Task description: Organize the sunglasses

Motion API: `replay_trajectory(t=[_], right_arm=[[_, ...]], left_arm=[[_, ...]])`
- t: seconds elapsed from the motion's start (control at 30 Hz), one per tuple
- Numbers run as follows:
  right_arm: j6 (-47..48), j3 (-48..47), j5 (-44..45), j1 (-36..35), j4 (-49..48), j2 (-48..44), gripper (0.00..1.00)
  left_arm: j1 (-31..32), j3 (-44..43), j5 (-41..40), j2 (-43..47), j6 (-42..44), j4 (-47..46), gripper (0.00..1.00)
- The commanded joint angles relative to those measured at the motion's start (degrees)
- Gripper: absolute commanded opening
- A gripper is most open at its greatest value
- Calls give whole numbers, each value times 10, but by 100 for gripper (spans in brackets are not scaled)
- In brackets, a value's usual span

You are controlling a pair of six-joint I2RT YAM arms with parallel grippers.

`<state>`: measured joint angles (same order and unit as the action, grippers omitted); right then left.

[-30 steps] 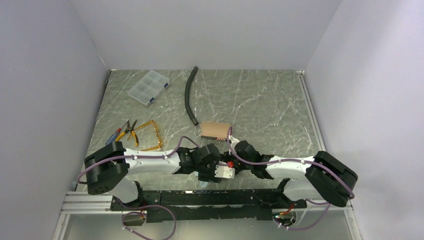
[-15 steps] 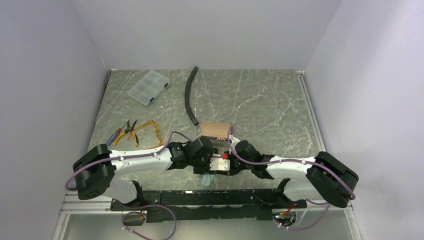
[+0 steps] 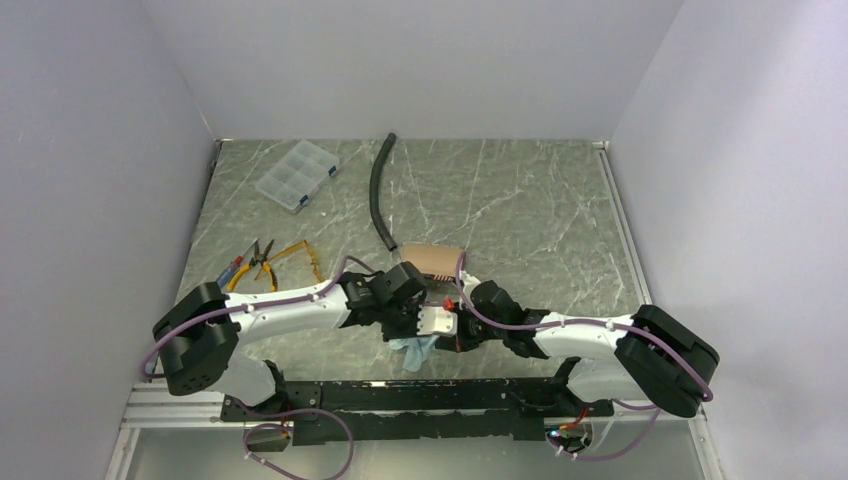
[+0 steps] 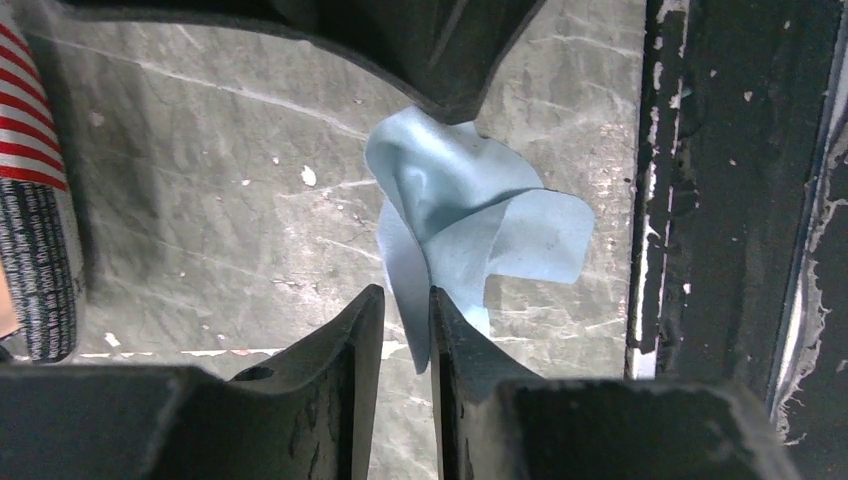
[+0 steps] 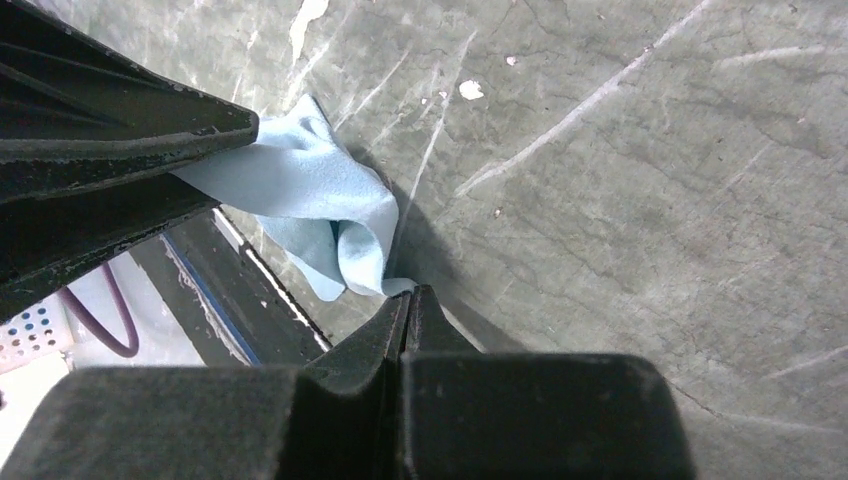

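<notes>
Right pincer pinches a blue cloth (image 4: 470,215) and left pincer is closing on it. The sunglasses (image 3: 296,258) lie on the worktop (image 3: 520,210) beyond and left of the left pincer, with the front running near to far and the arms pointing left.

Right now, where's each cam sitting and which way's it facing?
Top external: above and behind, looking down on the grey marbled table; left arm and right arm reach up from the bottom.
Left wrist: looks down past the left gripper at the crumpled light-blue cloth it is closing on.
Right wrist: looks down past the right gripper, shut on that cloth.
Shared: the cloth shows in all three.
</notes>
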<state>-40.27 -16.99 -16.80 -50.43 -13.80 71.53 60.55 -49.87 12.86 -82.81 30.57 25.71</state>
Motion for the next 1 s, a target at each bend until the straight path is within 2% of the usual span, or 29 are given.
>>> replay_trajectory(t=[0.0,0.07,0.13,0.17,0.23,0.27,0.47,0.73,0.9,0.97], right_arm=[[11,-16,5,2,-2,-4,0],[13,-19,7,2,4,-6,0],[18,-22,10,2,14,-9,0],[23,-26,12,2,21,-11,0],[35,-37,22,2,46,-16,0],[45,-47,31,2,64,-21,0],[132,-130,91,2,196,-47,0],[252,-281,160,3,333,-37,0],[317,-390,166,3,419,-9,0],[331,-404,146,1,441,-13,0]], left_arm=[[-1,-18,33,-9,1,28,31],[-2,-23,42,-17,5,41,34],[-2,-24,45,-21,4,43,29],[-2,-24,44,-22,5,43,24],[-6,-24,33,-18,1,36,5],[-8,-24,24,-11,0,32,3],[-38,-36,-45,44,0,25,3],[-70,-70,-123,151,35,86,3],[-83,-98,-126,202,61,155,2],[-83,-102,-98,223,61,188,3]])
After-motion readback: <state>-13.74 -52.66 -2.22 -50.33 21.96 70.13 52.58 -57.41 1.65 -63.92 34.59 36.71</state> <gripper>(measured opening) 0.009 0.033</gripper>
